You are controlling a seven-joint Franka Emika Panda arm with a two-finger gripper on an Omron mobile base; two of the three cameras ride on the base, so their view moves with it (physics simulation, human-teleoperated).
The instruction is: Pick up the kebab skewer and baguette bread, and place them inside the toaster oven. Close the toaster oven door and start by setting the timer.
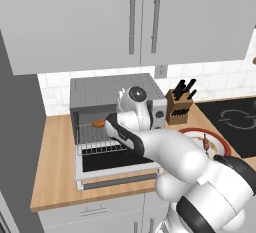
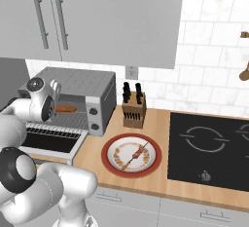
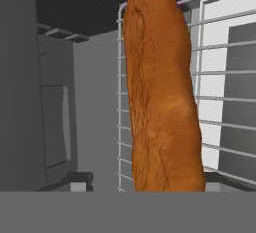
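Note:
The toaster oven (image 1: 107, 91) (image 2: 83, 82) stands on the counter with its door (image 1: 116, 163) (image 2: 47, 142) dropped open. The baguette bread (image 1: 99, 123) (image 2: 64, 108) (image 3: 160, 97) lies on the wire rack (image 3: 215, 102) inside. My gripper (image 1: 106, 123) (image 2: 54, 108) (image 3: 148, 181) reaches into the oven mouth, open, with its fingertips (image 3: 76, 180) on either side of the loaf's near end; a gap shows on one side. The kebab skewer (image 1: 205, 142) (image 2: 136, 155) rests on a red-rimmed plate (image 1: 199, 131) (image 2: 106, 156) to the right of the oven.
A knife block (image 1: 178, 107) (image 2: 133, 110) stands between the oven and the black cooktop (image 1: 232, 119) (image 2: 209, 145). Two round knobs (image 2: 93, 112) sit on the oven's right panel. Upper cabinets (image 1: 130, 17) hang over the counter.

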